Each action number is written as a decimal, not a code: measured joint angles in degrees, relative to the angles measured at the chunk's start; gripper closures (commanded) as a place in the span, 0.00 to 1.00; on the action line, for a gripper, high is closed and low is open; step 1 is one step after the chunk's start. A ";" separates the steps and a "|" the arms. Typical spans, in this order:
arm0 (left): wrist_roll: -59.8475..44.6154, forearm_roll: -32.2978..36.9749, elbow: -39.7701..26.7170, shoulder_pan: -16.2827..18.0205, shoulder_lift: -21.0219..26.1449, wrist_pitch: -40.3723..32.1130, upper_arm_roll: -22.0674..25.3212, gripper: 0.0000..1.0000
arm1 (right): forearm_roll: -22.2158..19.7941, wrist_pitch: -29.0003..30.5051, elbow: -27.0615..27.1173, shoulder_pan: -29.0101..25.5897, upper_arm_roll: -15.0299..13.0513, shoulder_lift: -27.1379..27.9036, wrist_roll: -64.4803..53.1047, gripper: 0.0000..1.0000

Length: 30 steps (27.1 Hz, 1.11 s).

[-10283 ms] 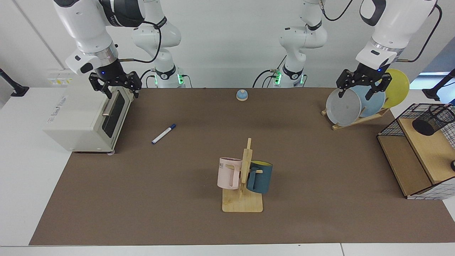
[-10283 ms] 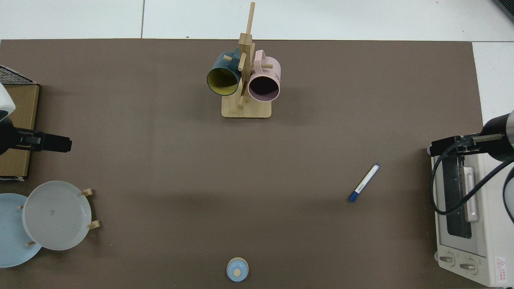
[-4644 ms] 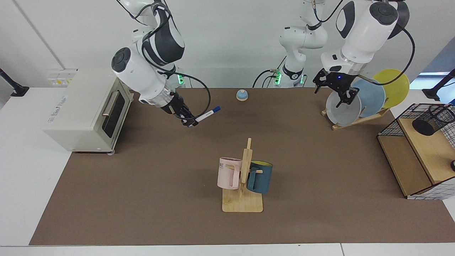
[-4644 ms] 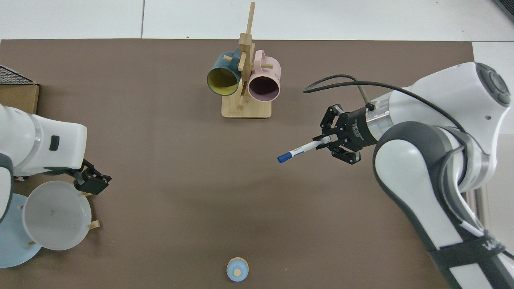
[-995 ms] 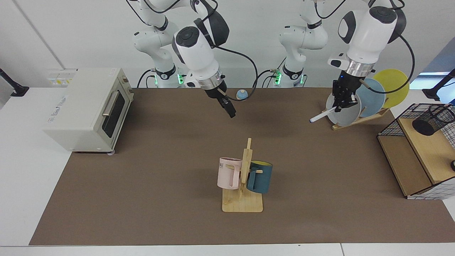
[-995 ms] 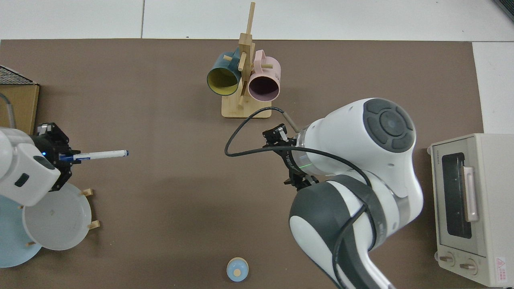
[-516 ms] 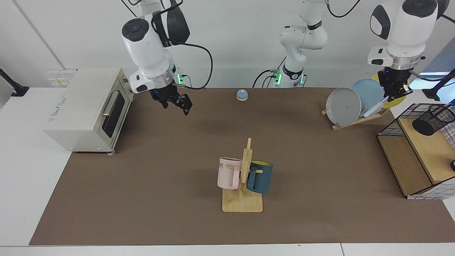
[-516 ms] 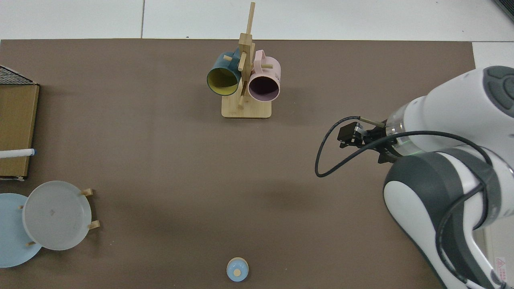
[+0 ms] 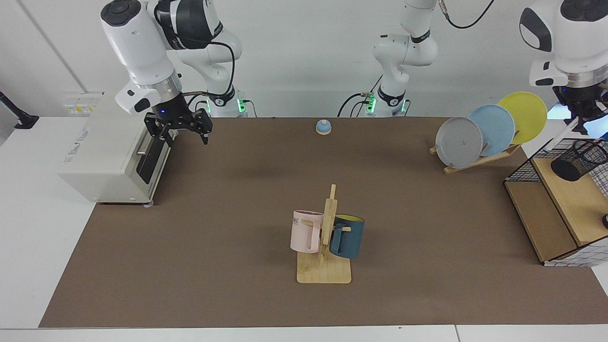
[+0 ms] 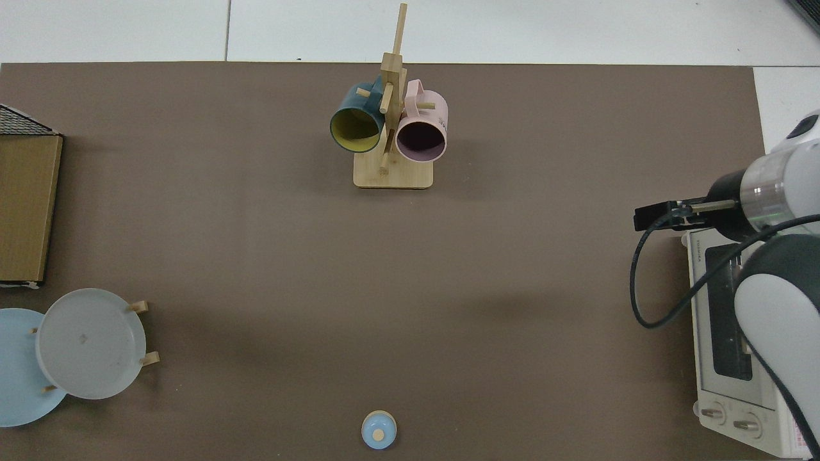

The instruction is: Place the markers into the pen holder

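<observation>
The black mesh pen holder (image 9: 578, 160) stands upright on the wooden top shelf of the wire basket at the far right of the facing view. My left gripper (image 9: 582, 122) hangs just above and behind it, dark against a bright window. It holds the white marker. The left arm and the pen holder are outside the top view. My right gripper (image 9: 180, 135) (image 10: 648, 216) is open and empty. It hovers at the front corner of the toaster oven (image 9: 114, 152), above the brown mat.
A wooden mug rack (image 9: 325, 273) with a pink and a blue mug stands at mid table. A plate rack (image 9: 475, 161) holds three plates at the back right. The wire basket (image 9: 522, 168) takes up the right edge. A small blue bell (image 9: 323, 127) sits at the back centre.
The left gripper has moved from over the plate rack to above the pen holder, and the marker has left the top view. The right arm has drawn back to the toaster oven.
</observation>
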 measured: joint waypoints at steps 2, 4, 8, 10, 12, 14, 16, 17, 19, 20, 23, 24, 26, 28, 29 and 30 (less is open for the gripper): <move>1.93 0.02 1.83 1.20 1.43 0.71 0.32 1.00 | -0.83 -0.23 0.47 -0.83 -0.01 -0.27 -1.11 0.00; 4.57 0.13 3.16 2.69 2.59 2.76 0.49 1.00 | -1.16 -1.95 1.15 -1.63 0.00 -0.42 -1.71 0.00; 10.55 0.28 4.21 5.29 3.85 7.08 0.86 1.00 | -1.23 -6.24 3.32 -2.31 -0.02 -0.50 -2.20 0.00; 13.09 0.29 4.36 6.33 4.21 8.49 1.00 1.00 | -1.23 -7.22 4.38 -2.35 -0.01 -0.54 -2.21 0.00; 15.02 0.29 4.39 7.32 4.53 9.96 1.05 1.00 | -1.23 -7.57 5.19 -2.34 0.06 -0.64 -2.21 0.00; 16.20 0.31 4.40 8.12 4.79 11.53 1.10 1.00 | -1.23 -7.66 5.64 -2.34 0.14 -0.85 -2.21 0.00; 16.81 0.35 4.41 8.66 5.02 13.07 1.13 1.00 | -1.23 -7.66 5.75 -2.34 0.20 -1.11 -2.21 0.00; 17.00 0.45 4.42 8.89 5.17 13.96 1.13 1.00 | -1.23 -7.66 5.75 -2.34 0.22 -1.21 -2.21 0.00; 17.21 1.30 4.43 9.03 5.47 15.31 1.17 1.00 | -1.23 -7.66 5.75 -2.35 0.22 -1.26 -2.21 0.00; 17.22 2.07 4.44 9.02 5.64 15.82 1.16 1.00 | -1.23 -7.66 5.74 -2.36 0.21 -1.26 -2.21 0.00; 17.22 4.46 4.45 9.02 6.06 16.71 1.12 1.00 | -1.21 -7.67 5.75 -2.36 0.23 -1.26 -2.21 0.00; 17.22 5.53 4.45 9.02 6.18 17.01 1.12 1.00 | -1.21 -7.67 5.75 -2.36 0.26 -1.26 -2.21 0.00; 17.22 7.96 4.44 9.02 6.48 17.08 1.09 1.00 | -1.21 -7.66 5.75 -2.36 0.36 -1.26 -2.21 0.00; 17.22 9.76 4.36 9.01 7.30 16.89 1.03 1.00 | -1.21 -7.67 5.75 -2.36 0.40 -1.26 -2.21 0.00; 17.21 10.20 4.34 9.01 7.91 16.81 1.03 1.00 | -1.21 -7.67 5.75 -2.36 0.40 -1.26 -2.21 0.00; 17.15 10.60 4.34 9.01 8.58 16.73 1.03 1.00 | -1.21 -7.67 5.75 -2.37 0.38 -1.26 -2.21 0.00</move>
